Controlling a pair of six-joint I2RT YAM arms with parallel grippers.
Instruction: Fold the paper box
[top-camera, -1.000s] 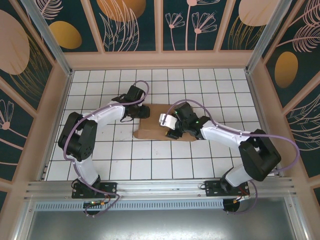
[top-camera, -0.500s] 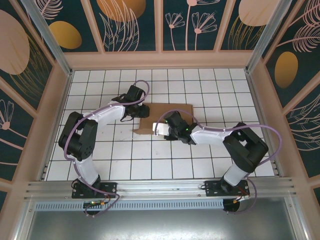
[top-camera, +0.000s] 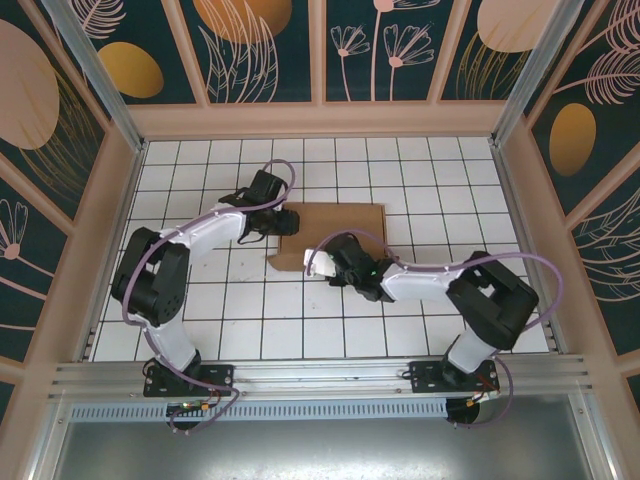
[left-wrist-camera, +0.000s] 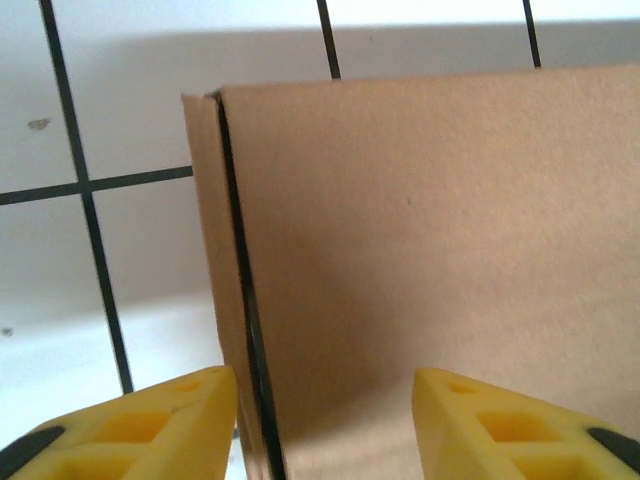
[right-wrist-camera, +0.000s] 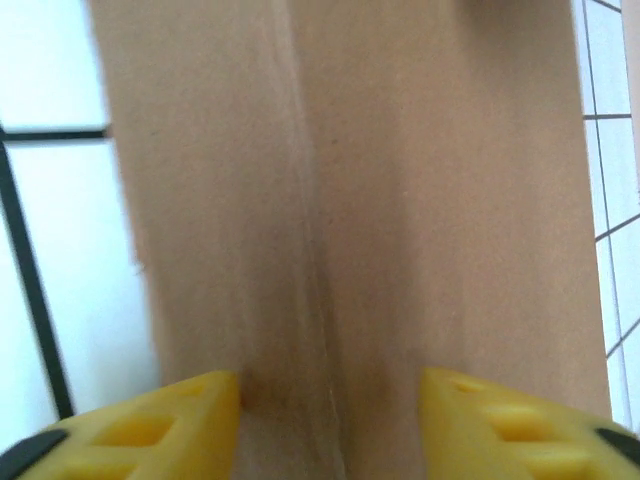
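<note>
Paper box (top-camera: 345, 225) was seen lying on the white tiled worktop (top-camera: 250, 330), slightly far of centre, plain brown cardboard, its long side running left to right. A smaller flap was noted projecting at its near left corner.

Left pincer (top-camera: 284, 222) was placed at the left end of the box. In the left wrist view, its pincer (left-wrist-camera: 325, 430) was seen with the yellow fingers (left-wrist-camera: 150, 425) well apart. The box's (left-wrist-camera: 420, 230) left edge, with a dark seam along a narrow folded strip, was seen running down between them. The left finger sat just beside that edge and the other over the broad brown panel. Jaws were recorded as open; no grip on the cardboard was seen.

Right pincer (top-camera: 322, 262) was placed at the near edge of the box, towards its left end. In the right wrist view, the pincer (right-wrist-camera: 330, 430) was likewise seen with fingers (right-wrist-camera: 140, 425) apart. A soft crease in the cardboard (right-wrist-camera: 400, 200) was seen running between them (picture blurred here). Jaws were recorded as open; contact with the cardboard could not be judged.

Tiled worktop (right-wrist-camera: 60, 250) was visible left of the cardboard in both wrist views.
</note>
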